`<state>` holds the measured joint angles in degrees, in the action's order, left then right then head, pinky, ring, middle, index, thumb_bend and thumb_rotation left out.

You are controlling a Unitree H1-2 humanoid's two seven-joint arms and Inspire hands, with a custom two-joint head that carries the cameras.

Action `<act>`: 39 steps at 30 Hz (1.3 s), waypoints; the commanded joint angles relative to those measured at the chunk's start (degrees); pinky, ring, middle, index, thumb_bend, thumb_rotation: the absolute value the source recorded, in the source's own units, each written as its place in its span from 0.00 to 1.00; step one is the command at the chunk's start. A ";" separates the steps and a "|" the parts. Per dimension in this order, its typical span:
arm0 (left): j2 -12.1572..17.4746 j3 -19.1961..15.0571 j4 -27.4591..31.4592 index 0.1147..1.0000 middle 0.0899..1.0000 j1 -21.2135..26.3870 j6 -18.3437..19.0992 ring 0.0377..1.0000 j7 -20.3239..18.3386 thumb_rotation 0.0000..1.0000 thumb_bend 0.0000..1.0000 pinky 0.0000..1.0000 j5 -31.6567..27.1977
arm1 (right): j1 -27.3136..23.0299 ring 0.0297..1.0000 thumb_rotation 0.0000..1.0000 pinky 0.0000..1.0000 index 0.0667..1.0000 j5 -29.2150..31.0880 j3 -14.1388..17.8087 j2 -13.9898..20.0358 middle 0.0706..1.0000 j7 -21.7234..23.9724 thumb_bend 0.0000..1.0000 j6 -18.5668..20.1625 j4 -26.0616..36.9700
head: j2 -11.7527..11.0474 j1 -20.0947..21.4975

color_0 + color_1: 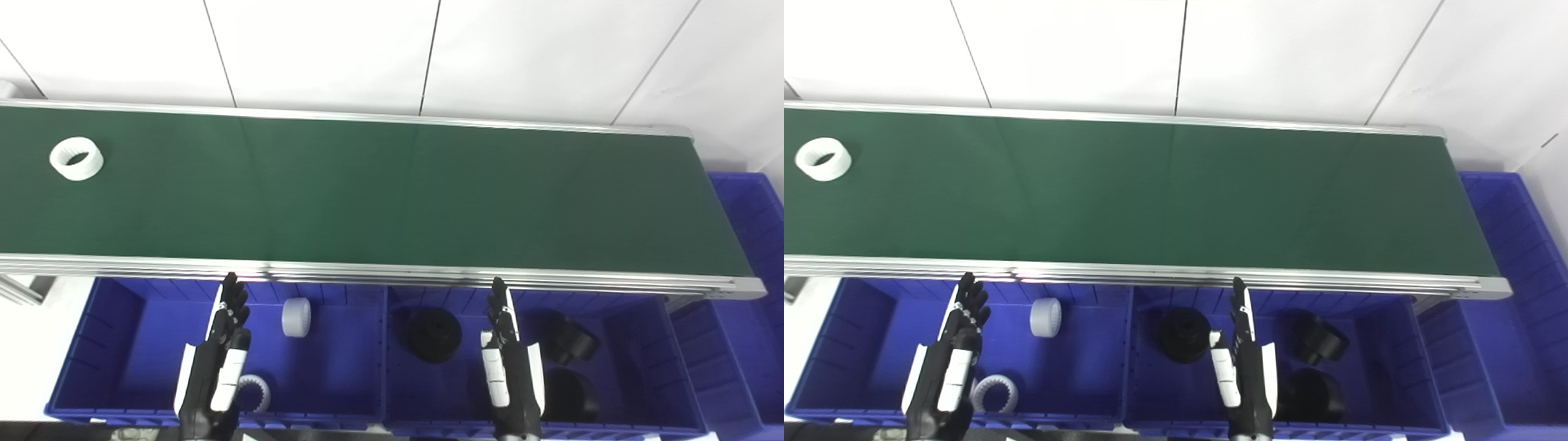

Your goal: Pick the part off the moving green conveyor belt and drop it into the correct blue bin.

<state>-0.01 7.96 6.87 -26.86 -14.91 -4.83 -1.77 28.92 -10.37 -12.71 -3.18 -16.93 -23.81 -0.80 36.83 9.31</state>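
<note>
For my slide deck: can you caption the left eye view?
White ring part rides the green conveyor belt while open left hand and right hand wait above blue bins.

A white ring (76,158) lies on the dark green belt (392,196); blue bins (122,343) hold white and black parts.

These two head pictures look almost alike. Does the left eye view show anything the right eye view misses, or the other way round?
Only the left eye view shows more belt to the left of the white ring. Only the right eye view shows more of the far right bin and the wall beside it. Both share the green conveyor belt, the left hand and right hand, both empty, and the two near bins, white parts in one, black parts in the other.
</note>
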 commanded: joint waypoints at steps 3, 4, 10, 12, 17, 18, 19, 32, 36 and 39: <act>-0.37 0.03 0.50 1.00 1.00 0.76 -1.94 1.00 0.01 0.84 0.70 1.00 -0.02 | -0.32 0.98 1.00 0.97 1.00 -0.60 0.64 -0.65 1.00 0.07 0.71 -3.05 -0.03 | -0.16 -0.12; -0.40 0.05 0.54 1.00 1.00 0.81 -1.93 1.00 -0.02 0.84 0.69 1.00 -0.06 | -0.30 0.98 1.00 0.97 1.00 -0.74 0.78 -0.78 1.00 0.01 0.71 -3.03 -0.10 | -0.16 -0.12; -0.93 -0.12 0.43 1.00 1.00 1.19 -1.56 1.00 0.02 0.84 0.68 1.00 -0.87 | -0.40 0.97 1.00 0.97 1.00 -0.44 1.63 -1.38 1.00 0.54 0.72 -2.91 -0.35 | -0.27 -0.21; -1.03 -0.20 0.28 1.00 1.00 1.26 -1.63 1.00 0.21 0.85 0.68 1.00 -0.38 | -0.47 0.98 1.00 0.97 1.00 -0.18 1.70 -1.35 1.00 0.78 0.72 -2.97 -0.48 | -0.37 -0.28; -1.05 -0.20 0.18 1.00 1.00 1.44 -1.59 1.00 0.19 0.86 0.68 1.00 -0.15 | -0.44 0.98 1.00 0.98 1.00 0.50 1.84 -1.34 1.00 1.43 0.72 -2.92 -0.56 | -0.45 -0.41; -1.08 -0.19 0.20 1.00 1.00 1.45 -1.49 1.00 0.12 0.86 0.68 1.00 -0.36 | -0.41 0.98 1.00 0.98 1.00 0.56 1.90 -1.38 1.00 1.53 0.73 -2.92 -0.55 | -0.47 -0.56; -1.10 -0.17 0.29 1.00 1.00 1.44 -1.39 1.00 0.07 0.86 0.68 1.00 -0.49 | -0.39 0.98 1.00 0.98 1.00 0.58 1.97 -1.41 1.00 1.58 0.73 -2.92 -0.60 | -0.47 -0.56; -1.50 0.03 -0.29 1.00 1.00 1.80 -1.66 1.00 0.38 0.85 0.68 1.00 0.08 | -0.47 0.98 1.00 0.97 1.00 1.03 2.22 -1.07 1.00 2.05 0.74 -3.04 -1.05 | -1.39 -1.52; -1.78 0.19 -1.33 1.00 1.00 1.80 -2.65 1.00 0.68 0.85 0.68 1.00 0.79 | -0.58 0.99 1.00 0.98 1.00 1.34 2.18 -0.45 1.00 2.28 0.74 -3.09 -1.55 | -2.63 -2.64; -2.08 0.39 -1.84 1.00 1.00 1.80 -3.41 1.00 0.95 0.84 0.67 1.00 1.43 | -0.60 0.99 1.00 0.99 1.00 1.71 2.25 0.05 1.00 2.49 0.73 -3.10 -1.78 | -3.07 -4.16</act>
<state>-1.23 8.01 4.55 -25.22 -15.54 -4.32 -0.86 28.44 -8.92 -10.56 -3.30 -14.67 -23.82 -3.61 33.84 5.89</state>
